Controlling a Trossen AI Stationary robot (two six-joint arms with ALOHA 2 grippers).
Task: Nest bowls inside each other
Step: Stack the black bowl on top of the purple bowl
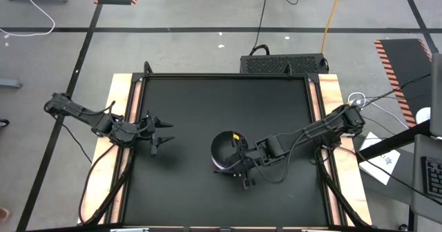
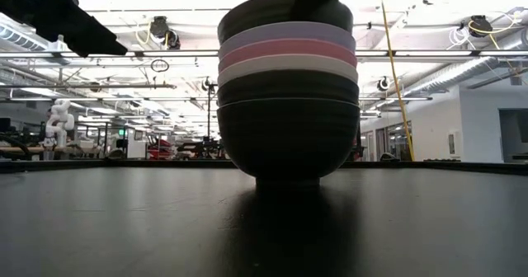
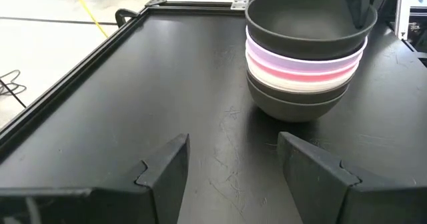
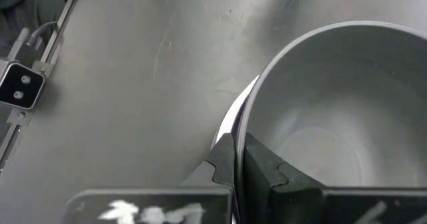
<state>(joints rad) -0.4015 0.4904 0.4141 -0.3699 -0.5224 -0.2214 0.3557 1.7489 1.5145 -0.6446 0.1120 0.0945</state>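
Note:
One stack of bowls (image 2: pixel 287 104) stands on its foot near the middle of the black table (image 1: pixel 186 101). From the bottom up it is two black bowls, a white, a pink, a lavender (image 3: pixel 300 59) and a black top bowl (image 3: pixel 300 21). My right gripper (image 4: pixel 239 151) is shut on the top bowl's rim; it reaches in from the table's right side (image 1: pixel 240 159). My left gripper (image 3: pixel 233 144) hangs open above the table's left part (image 1: pixel 162 132), well clear of the stack and with nothing between its fingers. My right gripper pinches the top black bowl's rim (image 4: pixel 241 121) on the side toward the table's right, near corner. One finger is inside the bowl and one outside. The fingers slant down from the right. The bowl sits upright in the lavender bowl.
A raised black frame (image 3: pixel 80 71) runs round the table, with wooden strips (image 1: pixel 117 101) beyond it at left and right. A small white camera unit (image 4: pixel 20 84) sits at the table's edge. Bare black surface lies all round the stack.

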